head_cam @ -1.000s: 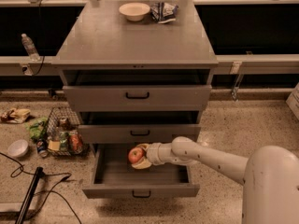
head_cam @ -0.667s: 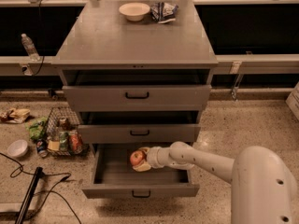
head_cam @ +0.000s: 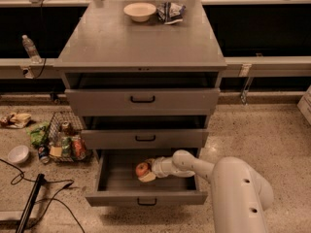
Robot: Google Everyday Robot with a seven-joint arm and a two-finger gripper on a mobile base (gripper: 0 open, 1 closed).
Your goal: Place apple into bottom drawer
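The bottom drawer (head_cam: 146,198) of the grey cabinet is pulled wide open. My white arm reaches in from the right, and my gripper (head_cam: 145,171) is inside the drawer box, near its middle. The small red apple (head_cam: 142,169) sits between the fingers, low over the drawer floor. I cannot tell whether it rests on the floor.
The middle drawer (head_cam: 145,138) and top drawer (head_cam: 143,100) above are pulled partly out and overhang the back of the bottom one. A cream bowl (head_cam: 139,11) and a snack bag (head_cam: 169,12) sit on the cabinet top. A wire basket (head_cam: 65,140) with cans stands on the floor at the left.
The arm has come down. The gripper and the apple have moved lower into the bottom drawer.
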